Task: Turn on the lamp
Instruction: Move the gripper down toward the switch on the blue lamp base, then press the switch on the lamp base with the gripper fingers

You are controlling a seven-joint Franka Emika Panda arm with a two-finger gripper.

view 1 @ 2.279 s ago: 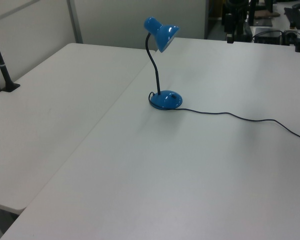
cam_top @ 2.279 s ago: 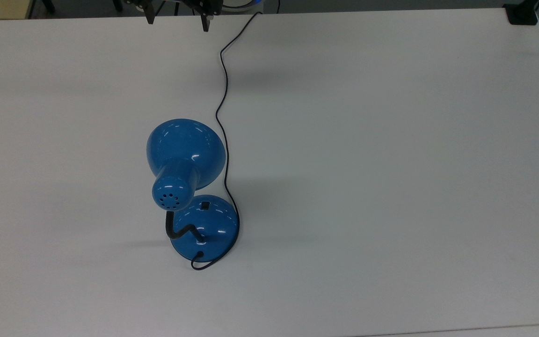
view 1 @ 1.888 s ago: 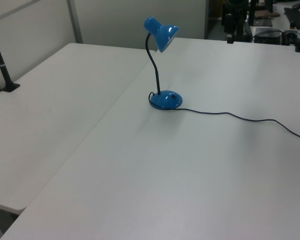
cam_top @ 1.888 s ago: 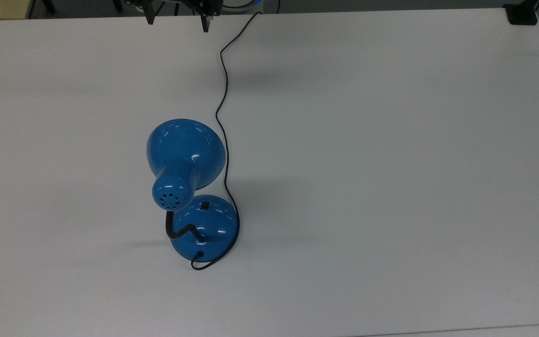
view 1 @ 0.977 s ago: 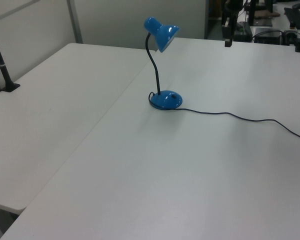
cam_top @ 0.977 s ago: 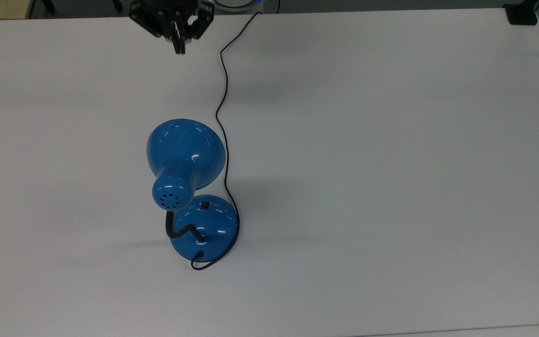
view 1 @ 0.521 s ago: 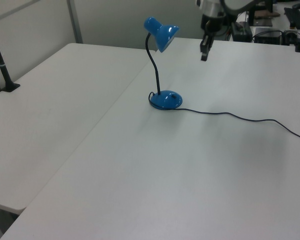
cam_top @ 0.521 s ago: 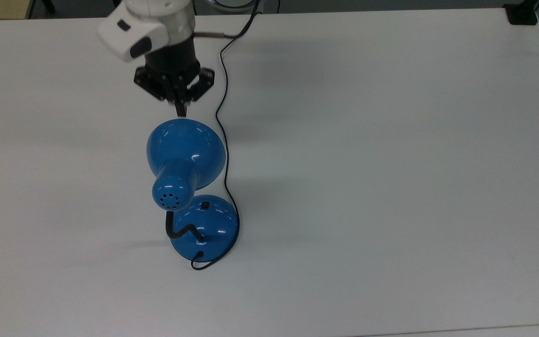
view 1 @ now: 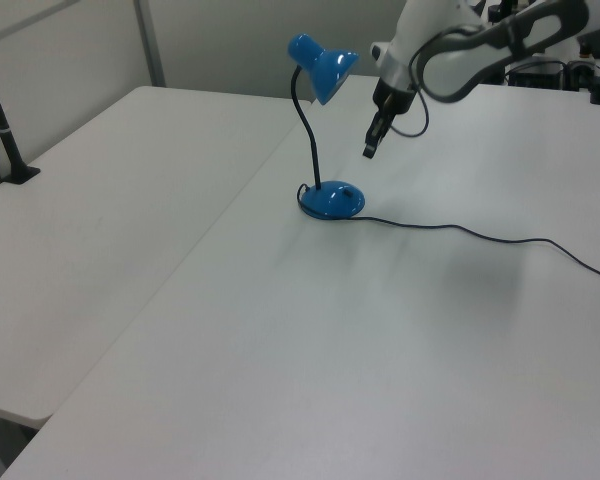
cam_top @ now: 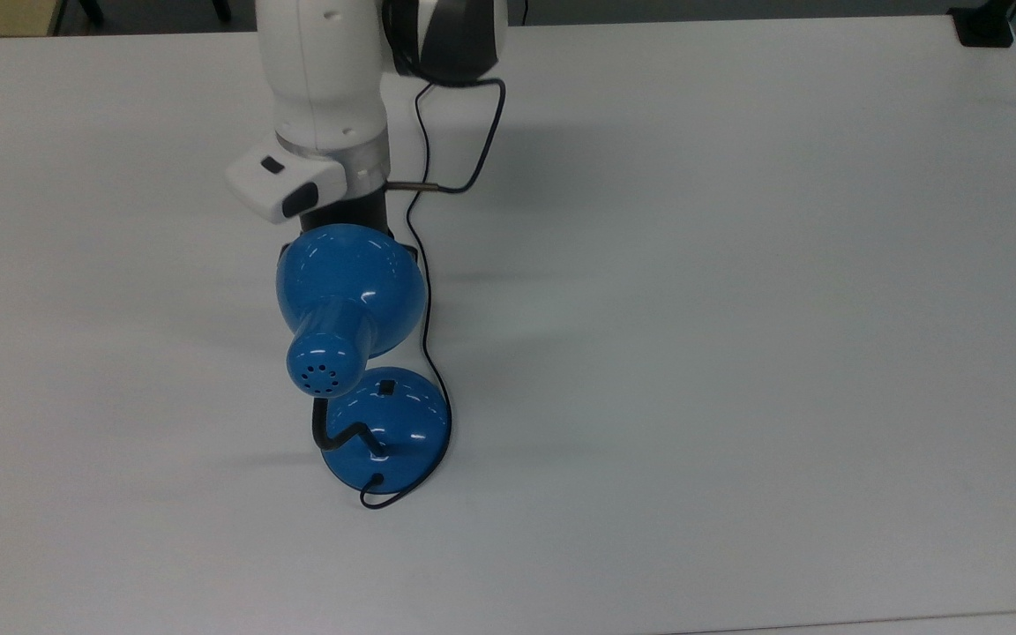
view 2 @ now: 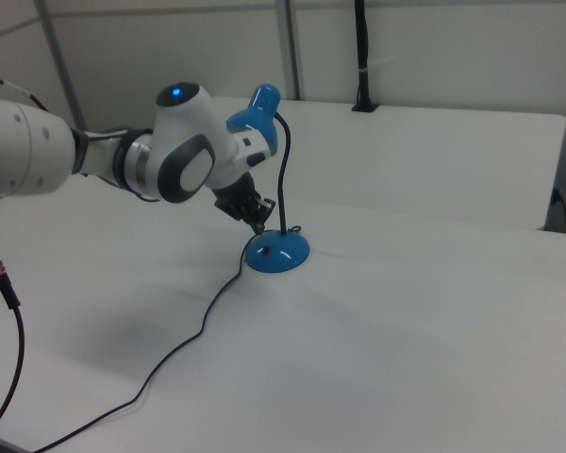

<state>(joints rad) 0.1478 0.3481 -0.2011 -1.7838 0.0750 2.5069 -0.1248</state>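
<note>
Lamp shade (cam_top: 349, 278) over pincer (view 1: 369, 151)

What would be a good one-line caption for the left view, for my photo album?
A white robot arm lowers its end effector toward the base of the blue lamp on a white table.

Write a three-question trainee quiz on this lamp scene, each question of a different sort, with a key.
1. True or false: the end effector is pressing the switch on the lamp base.
2. Multiple choice: in the left view, the end effector hangs (a) above and to the right of the base, (b) on the table left of the base, (c) on top of the shade.
3. Fill in: the thin black cord leaves the base at the end opposite the ____.

Key: 1. False; it is in the air, short of the base. 2. a. 3. Switch.
</note>
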